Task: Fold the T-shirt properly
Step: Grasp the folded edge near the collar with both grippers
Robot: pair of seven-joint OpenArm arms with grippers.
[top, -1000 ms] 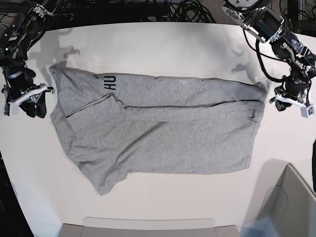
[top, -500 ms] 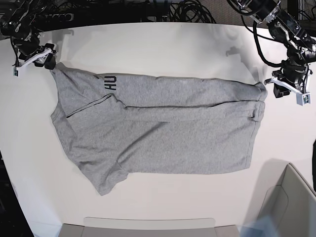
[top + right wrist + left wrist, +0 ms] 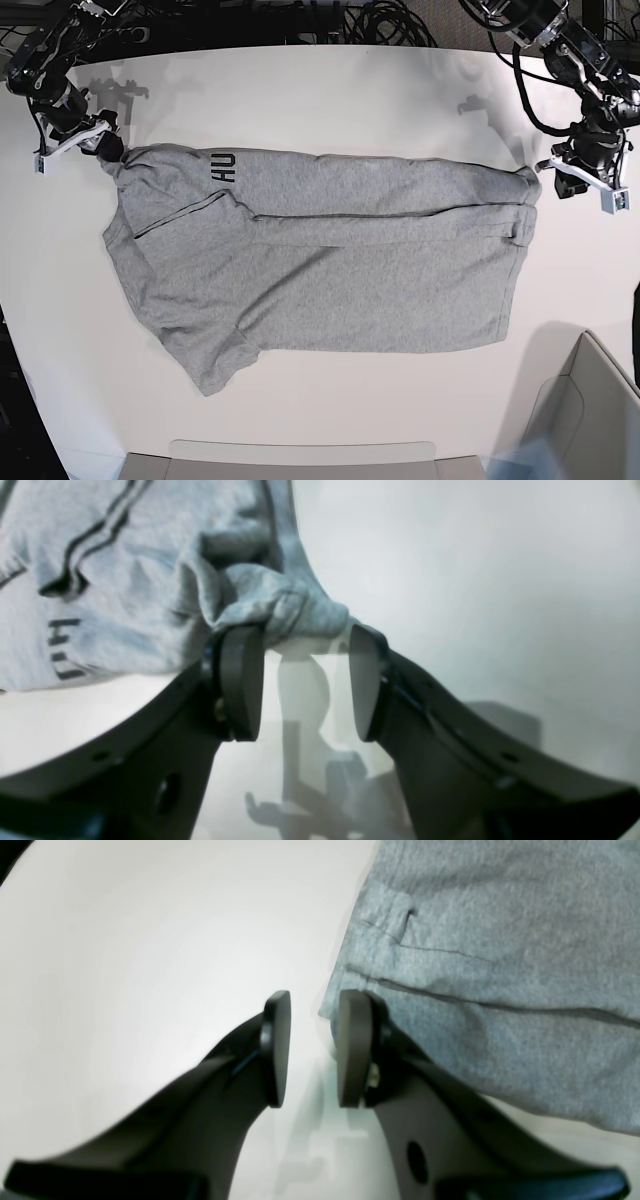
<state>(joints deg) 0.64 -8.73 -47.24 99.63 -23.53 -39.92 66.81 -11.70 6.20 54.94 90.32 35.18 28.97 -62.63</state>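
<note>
I am working both ends of the shirt (image 3: 320,270) at once, and it is lying stretched between my two hands along its long axis, flat on the desk (image 3: 320,90).

My right hand (image 3: 305,680) is sitting at the shoulder-end corner, the one nearest the dark lettering (image 3: 62,647). The fingers are standing wide, and a bunched knot of grey cloth is sitting just ahead of the tips, touching the left pad (image 3: 240,680), but not pinched between the two as far as I can tell. So the cloth is lying straight ahead of this hand, a short push away, and I judge this hand to be the nearer of the two.

My left hand (image 3: 312,1047) is hanging at the hem-end corner, fingers set narrow with bare desk showing in the gap, holding nothing. The hem corner is lying just ahead and to the right of the tips, beside the right pad (image 3: 352,1045), not between the pads.

The shirt is looking heather grey, already folded lengthwise once, one sleeve sticking out at the near side, with a soft seam ridge running along it.
</note>
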